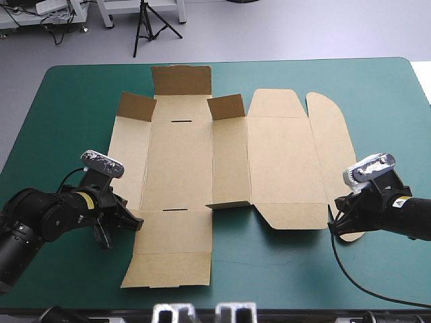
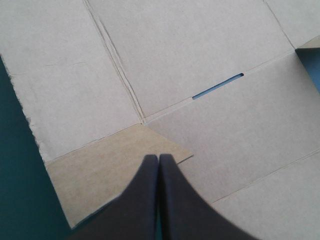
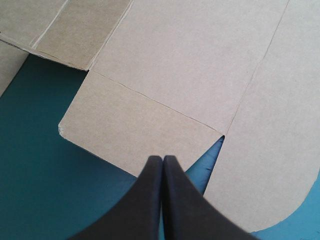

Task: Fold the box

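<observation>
I see my left gripper (image 2: 158, 157) shut to a point over the near-left corner flap of the box (image 1: 178, 161), my right gripper (image 3: 163, 159) likewise shut above its near-right flap, the brown sheet lying mostly flat mid-table (image 1: 67, 114), far flaps raised.

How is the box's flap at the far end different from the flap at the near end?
The far flap is tipped up off the table, while the near flap lies flat on the teal-green cover. The far flap looks darker, as if in shade; the near flap looks paler. The near flap shows a fold line across it; the far flap is bent up along one. Both are brown board and belong to the same box.
</observation>
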